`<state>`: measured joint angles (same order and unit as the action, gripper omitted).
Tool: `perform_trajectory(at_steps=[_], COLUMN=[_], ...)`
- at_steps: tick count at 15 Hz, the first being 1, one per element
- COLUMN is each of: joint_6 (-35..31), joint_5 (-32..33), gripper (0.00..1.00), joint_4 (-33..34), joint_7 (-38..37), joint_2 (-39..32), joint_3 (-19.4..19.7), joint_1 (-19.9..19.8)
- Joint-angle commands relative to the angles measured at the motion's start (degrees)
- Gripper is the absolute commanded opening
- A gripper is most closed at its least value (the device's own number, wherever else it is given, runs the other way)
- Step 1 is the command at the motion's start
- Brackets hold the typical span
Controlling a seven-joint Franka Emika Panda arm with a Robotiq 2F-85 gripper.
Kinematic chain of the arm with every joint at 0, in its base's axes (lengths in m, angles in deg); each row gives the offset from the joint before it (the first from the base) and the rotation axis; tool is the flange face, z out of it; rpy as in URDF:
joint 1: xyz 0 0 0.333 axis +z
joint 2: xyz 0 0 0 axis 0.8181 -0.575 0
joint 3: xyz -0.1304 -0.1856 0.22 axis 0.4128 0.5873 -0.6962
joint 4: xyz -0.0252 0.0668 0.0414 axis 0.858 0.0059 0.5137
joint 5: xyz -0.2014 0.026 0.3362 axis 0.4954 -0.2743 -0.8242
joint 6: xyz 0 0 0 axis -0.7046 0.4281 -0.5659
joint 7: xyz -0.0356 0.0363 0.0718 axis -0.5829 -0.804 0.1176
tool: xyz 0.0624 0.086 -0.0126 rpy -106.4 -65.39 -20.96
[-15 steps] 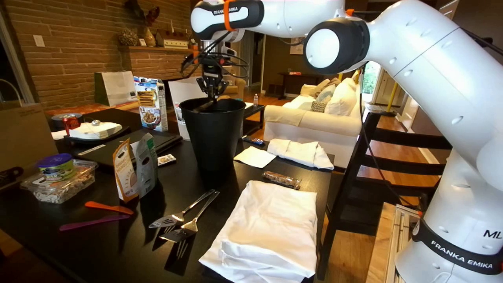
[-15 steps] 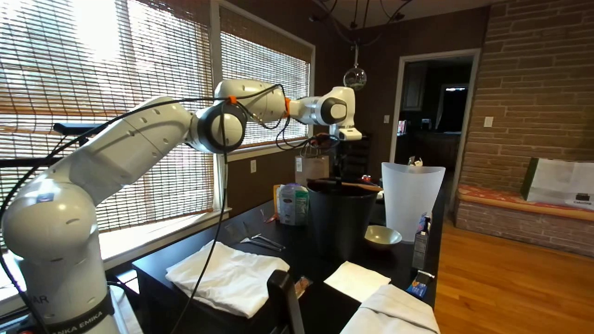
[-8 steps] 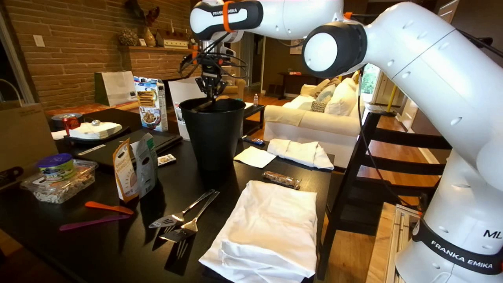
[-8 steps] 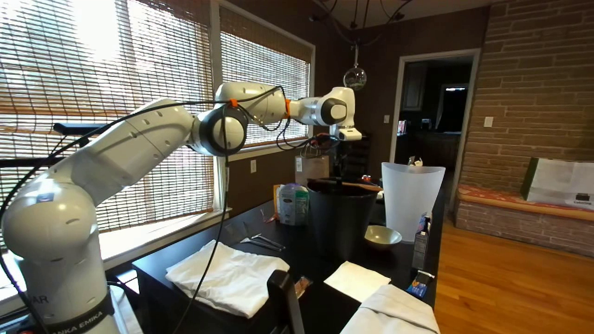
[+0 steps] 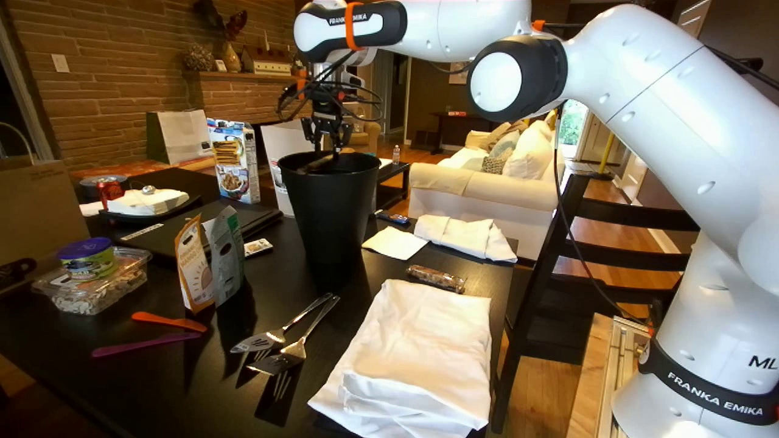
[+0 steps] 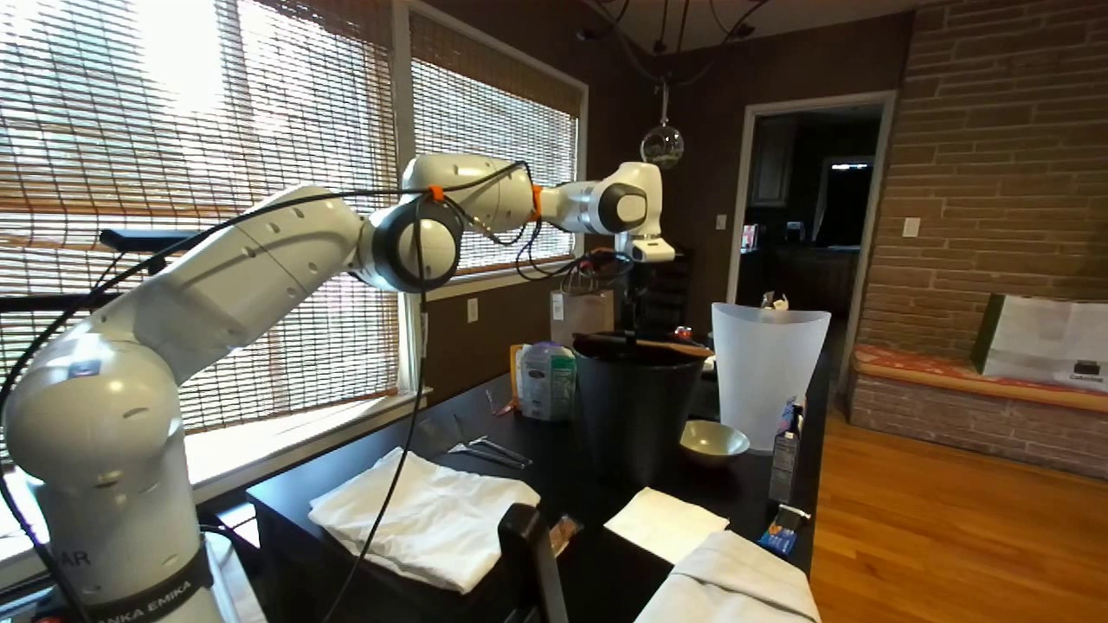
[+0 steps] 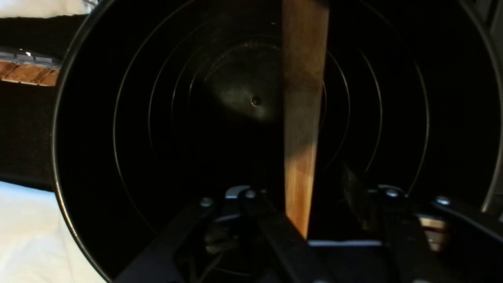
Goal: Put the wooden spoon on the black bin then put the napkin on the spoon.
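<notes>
Brick wall is backing the bench; the tool is hanging released over the black bin!
Jaws are standing apart, either side of the wooden spoon, which is spanning the bin's mouth; the napkin is lying nearby. Lifting straight up, slow and centred, should be keeping the spoon from tipping in.

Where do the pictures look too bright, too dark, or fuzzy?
Wrist view: the black bin is nearly black inside, the fingers look dim and a bit fuzzy, and the wooden spoon is brightest nearest them; in an exterior view, daylight glares white through the woven blind; in an exterior view, the slotted turner gleams.
</notes>
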<state>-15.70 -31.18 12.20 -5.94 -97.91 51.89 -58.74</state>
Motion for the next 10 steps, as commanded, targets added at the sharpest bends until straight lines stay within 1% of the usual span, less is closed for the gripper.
perform_trajectory(at_steps=[1,2,3,4,10], joint_6=[1.61,2.00,2.63,2.63,4.55], joint_5=[-0.65,-0.56,-0.33,-0.04,1.41], gripper=[0.85,0.93,0.98,1.00,1.00], joint_4=[3.03,3.02,2.92,2.72,1.53], joint_7=[-0.83,-0.58,0.17,1.30,11.84], joint_2=[-0.78,-0.44,0.15,1.05,5.52], joint_3=[-0.21,-0.15,-0.10,-0.02,0.79], joint_1=[-0.53,-0.60,-0.67,-0.79,-2.19])
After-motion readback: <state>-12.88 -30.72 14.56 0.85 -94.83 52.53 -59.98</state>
